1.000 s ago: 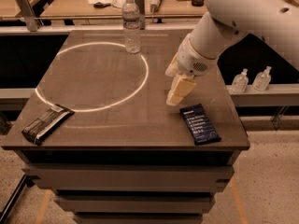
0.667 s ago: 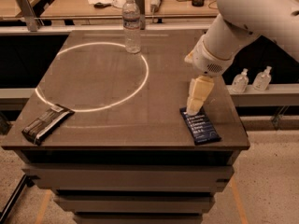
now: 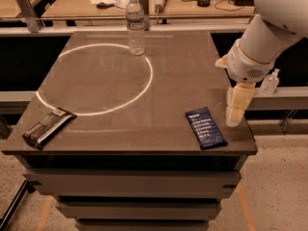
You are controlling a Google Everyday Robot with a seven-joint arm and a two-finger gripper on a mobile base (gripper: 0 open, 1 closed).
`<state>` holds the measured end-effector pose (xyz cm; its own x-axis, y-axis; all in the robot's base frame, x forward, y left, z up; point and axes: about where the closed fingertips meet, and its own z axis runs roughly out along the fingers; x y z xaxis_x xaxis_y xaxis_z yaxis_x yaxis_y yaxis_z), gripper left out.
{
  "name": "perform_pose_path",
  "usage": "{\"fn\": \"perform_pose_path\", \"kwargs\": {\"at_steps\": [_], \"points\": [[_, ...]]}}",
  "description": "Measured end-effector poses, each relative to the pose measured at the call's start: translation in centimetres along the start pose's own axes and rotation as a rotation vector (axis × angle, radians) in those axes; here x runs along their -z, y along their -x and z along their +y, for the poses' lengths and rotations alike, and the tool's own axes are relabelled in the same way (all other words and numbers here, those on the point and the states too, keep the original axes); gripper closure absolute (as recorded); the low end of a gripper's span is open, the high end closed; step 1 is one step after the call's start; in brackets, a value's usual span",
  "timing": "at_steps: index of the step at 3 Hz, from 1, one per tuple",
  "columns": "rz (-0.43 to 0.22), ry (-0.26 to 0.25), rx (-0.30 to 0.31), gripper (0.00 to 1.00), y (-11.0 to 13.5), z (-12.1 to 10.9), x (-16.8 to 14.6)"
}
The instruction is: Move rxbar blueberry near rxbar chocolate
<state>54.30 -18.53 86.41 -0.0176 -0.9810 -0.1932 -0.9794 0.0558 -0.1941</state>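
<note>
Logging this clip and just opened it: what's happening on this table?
A white robot arm's hand hangs by the right edge of the dark tabletop, beside the flat navy-blue snack bar wrapper with white text, which lies there ungrasped. The flat black-brown bar wrapper with a pale stripe lies at the front-left corner, far across from it. A clear plastic water bottle stands upright at the back. The blue bar is not yet near the other.

Tool [image 3: 235, 117] now right of rxbar blueberry [image 3: 206, 127]
</note>
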Motion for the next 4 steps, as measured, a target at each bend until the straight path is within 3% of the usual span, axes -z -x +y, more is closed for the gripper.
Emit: {"fn": "perform_pose_path", "kwargs": {"at_steps": [1, 3, 4], "points": [[0.020, 0.053, 0.058, 0.00, -1.1, 2.7, 0.2], [0.000, 0.114, 0.189, 0.00, 2.1, 7.5, -1.0], [-0.002, 0.125, 0.224, 0.00, 3.3, 8.4, -1.9]]}}
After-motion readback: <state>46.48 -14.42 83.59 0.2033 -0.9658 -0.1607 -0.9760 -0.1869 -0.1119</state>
